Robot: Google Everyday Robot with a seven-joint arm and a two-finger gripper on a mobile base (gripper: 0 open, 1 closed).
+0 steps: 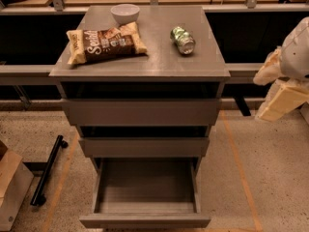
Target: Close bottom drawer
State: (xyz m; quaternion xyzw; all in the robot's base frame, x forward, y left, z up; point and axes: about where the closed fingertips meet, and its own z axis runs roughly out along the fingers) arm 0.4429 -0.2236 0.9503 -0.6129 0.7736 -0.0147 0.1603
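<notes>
The bottom drawer (145,192) sits pulled out, empty, rigid, probably light, so I'd push flat on its handleless front; my tool (281,87) hangs well right, openness I cannot tell.

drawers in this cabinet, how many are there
3, stacked in the cabinet: top drawer highest, middle drawer below it, bottom drawer lowest and pulled well out. The gripper is off to the cabinet's right, touching none.
</notes>
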